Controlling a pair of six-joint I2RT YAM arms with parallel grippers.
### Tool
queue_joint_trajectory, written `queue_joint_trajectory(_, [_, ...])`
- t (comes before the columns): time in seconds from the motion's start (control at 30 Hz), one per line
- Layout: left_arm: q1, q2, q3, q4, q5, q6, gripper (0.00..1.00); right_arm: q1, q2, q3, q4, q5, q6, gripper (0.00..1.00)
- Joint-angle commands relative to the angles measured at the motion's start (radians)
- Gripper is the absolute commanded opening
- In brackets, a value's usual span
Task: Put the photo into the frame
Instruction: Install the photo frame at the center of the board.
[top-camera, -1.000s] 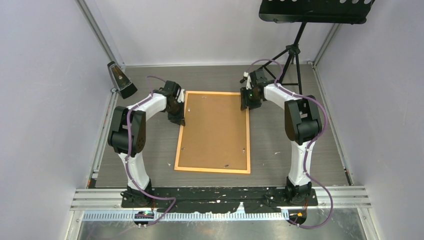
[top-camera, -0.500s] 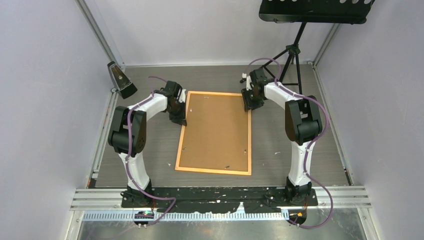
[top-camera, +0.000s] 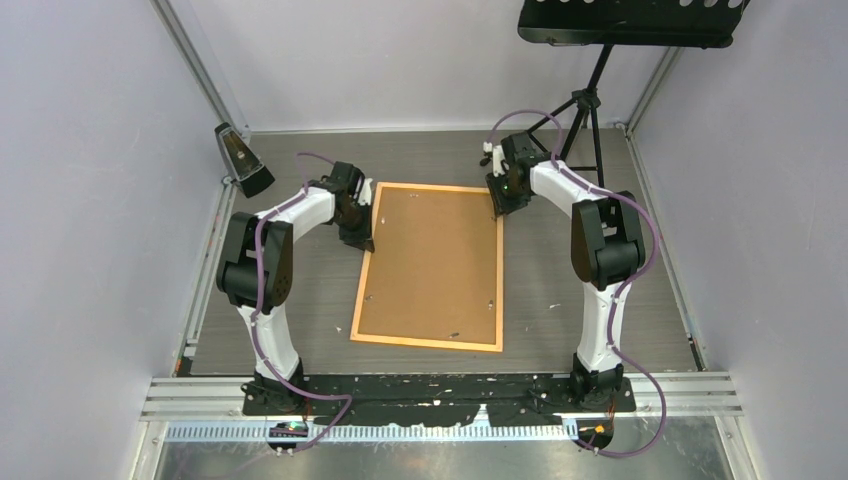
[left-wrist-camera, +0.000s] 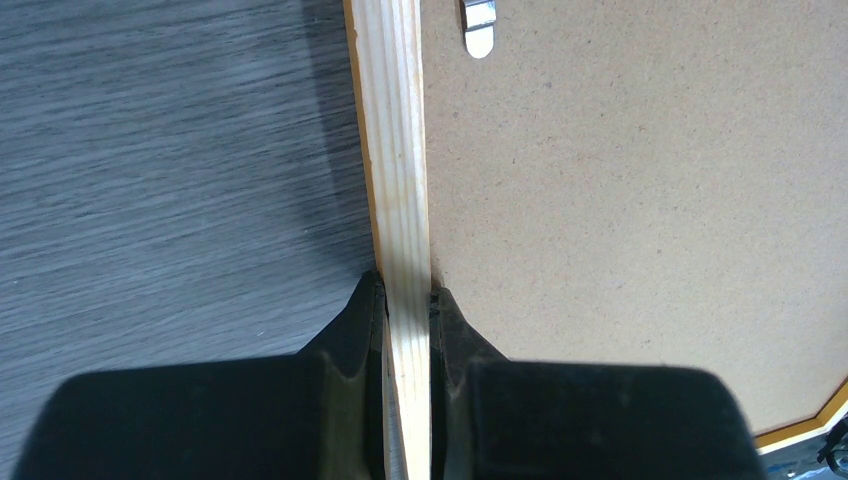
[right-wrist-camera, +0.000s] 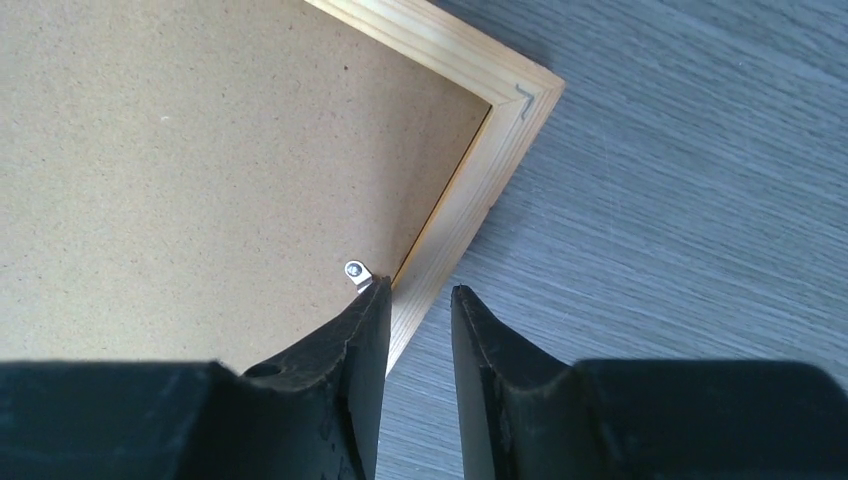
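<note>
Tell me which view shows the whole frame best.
Top external: the frame lies flat with all four sides in view, brown backing board up. Left wrist shows only part of two rails, one pinched between the left fingers. Right wrist shows only a corner, the right fingers open over its rail.

Thin-edged orange wooden picture frame (top-camera: 428, 343): whatever lies beneath its plain brown backing board (top-camera: 430, 265) is hidden. Small metal retaining tab (left-wrist-camera: 480, 25): cut off by the left wrist view's top edge. Black music stand (top-camera: 632, 20): desk cropped at the overhead view's top edge.
</note>
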Motion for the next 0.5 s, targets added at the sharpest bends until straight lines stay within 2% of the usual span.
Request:
queue_joint_trajectory(0.0, [-0.011, 0.001, -0.006, -0.011, 0.061, 0.022, 0.0, -0.007, -0.035, 0.023, 0.037, -0.039, -0.011, 0.36])
queue_joint_trajectory(0.1, [-0.011, -0.002, -0.005, -0.01, 0.063, 0.02, 0.0, -0.006, -0.065, -0.004, 0.048, -0.091, -0.008, 0.41])
queue_joint_trajectory(0.23, [-0.011, -0.001, -0.007, -0.008, 0.068, 0.012, 0.0, -0.007, -0.131, -0.049, 0.059, -0.114, -0.002, 0.55])
queue_joint_trajectory(0.47, [-0.011, -0.003, -0.005, -0.007, 0.069, 0.01, 0.0, -0.006, -0.185, -0.1, 0.036, -0.1, -0.001, 0.57])
